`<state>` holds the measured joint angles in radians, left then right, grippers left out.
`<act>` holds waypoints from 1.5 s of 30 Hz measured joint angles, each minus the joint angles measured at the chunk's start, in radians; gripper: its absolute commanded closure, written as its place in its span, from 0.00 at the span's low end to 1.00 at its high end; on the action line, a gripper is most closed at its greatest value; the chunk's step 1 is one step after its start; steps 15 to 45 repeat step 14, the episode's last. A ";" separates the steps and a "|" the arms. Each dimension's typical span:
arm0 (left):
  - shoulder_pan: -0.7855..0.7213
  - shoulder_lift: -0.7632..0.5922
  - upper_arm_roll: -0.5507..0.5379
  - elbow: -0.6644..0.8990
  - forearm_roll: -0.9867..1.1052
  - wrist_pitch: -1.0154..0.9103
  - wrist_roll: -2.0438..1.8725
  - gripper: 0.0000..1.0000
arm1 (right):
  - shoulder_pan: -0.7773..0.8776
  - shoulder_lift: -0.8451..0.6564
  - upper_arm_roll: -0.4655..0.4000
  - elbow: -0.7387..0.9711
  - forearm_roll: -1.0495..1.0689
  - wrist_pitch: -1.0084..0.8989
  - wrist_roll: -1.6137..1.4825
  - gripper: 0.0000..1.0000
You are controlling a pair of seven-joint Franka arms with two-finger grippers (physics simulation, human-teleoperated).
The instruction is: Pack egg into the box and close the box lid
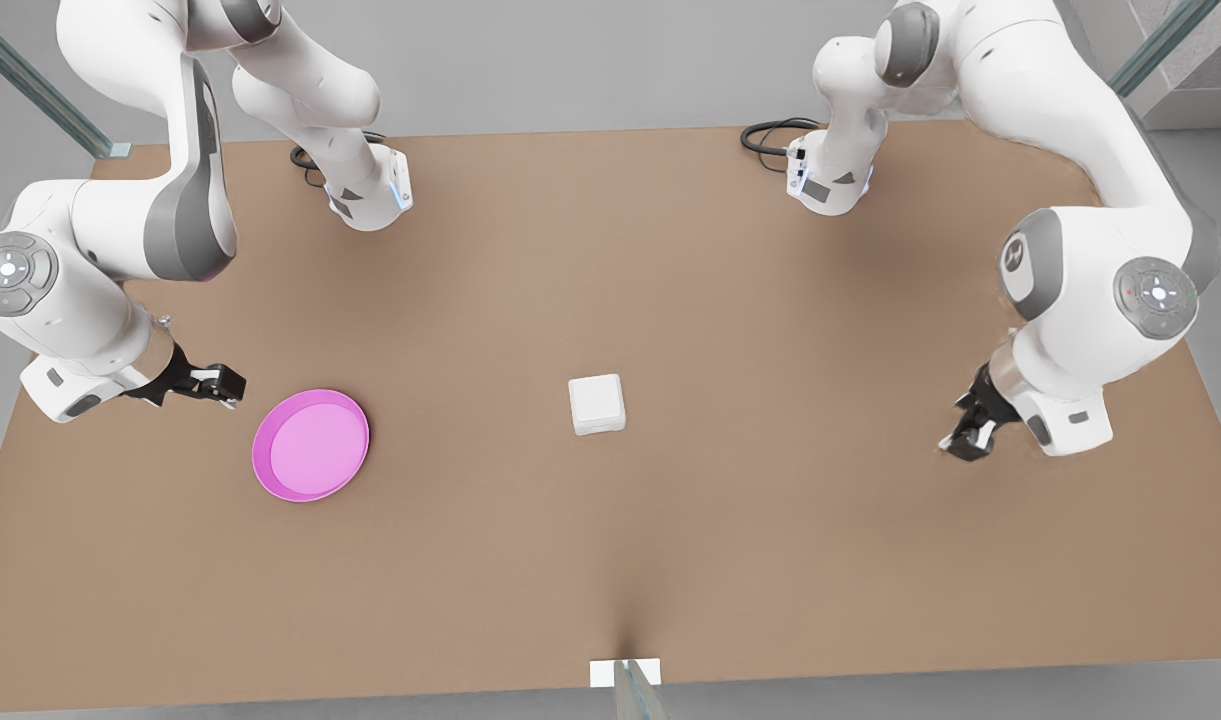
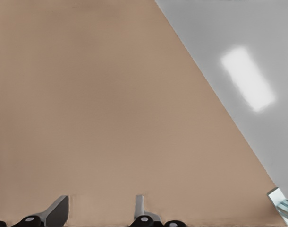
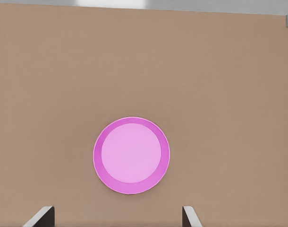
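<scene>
The white box [image 1: 597, 404] sits near the middle of the brown table with its lid [image 1: 595, 396] lying flat and shut on top. The egg is hidden from view. My right gripper [image 1: 213, 384] [image 3: 116, 218] hovers at the front view's left, just beside the pink plate, open with nothing between its fingers. At the front view's right, far from the box, my left gripper [image 1: 970, 440] [image 2: 99, 213] hangs low over bare table, open and holding nothing.
The round pink plate [image 1: 311, 445] [image 3: 131, 155] lies bare, on the box's left in the front view. Both arm bases [image 1: 370, 195] [image 1: 828, 180] and their cables stand at the table's far edge. A table edge [image 2: 229, 118] runs close to the left gripper.
</scene>
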<state>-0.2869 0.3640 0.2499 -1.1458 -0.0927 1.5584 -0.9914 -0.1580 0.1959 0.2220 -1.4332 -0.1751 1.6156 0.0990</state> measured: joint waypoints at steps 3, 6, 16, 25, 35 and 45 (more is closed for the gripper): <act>0.001 -0.198 -0.068 -0.144 0.080 -0.091 0.188 0.00 | 0.000 0.000 0.000 0.000 0.000 0.000 -0.003 0.00; 0.002 -0.263 -0.079 -0.306 0.115 -0.096 0.363 0.00 | 0.001 0.000 0.000 0.000 0.000 0.000 -0.006 0.00; 0.007 -0.268 -0.080 -0.345 0.138 -0.084 0.708 0.00 | 0.008 0.012 0.001 0.011 0.000 0.001 -0.011 0.00; 0.007 -0.268 -0.080 -0.345 0.138 -0.084 0.708 0.00 | 0.008 0.012 0.001 0.011 0.000 0.001 -0.011 0.00; 0.007 -0.268 -0.080 -0.345 0.138 -0.084 0.708 0.00 | 0.008 0.012 0.001 0.011 0.000 0.001 -0.011 0.00; 0.007 -0.268 -0.080 -0.345 0.138 -0.084 0.708 0.00 | 0.008 0.012 0.001 0.011 0.000 0.001 -0.011 0.00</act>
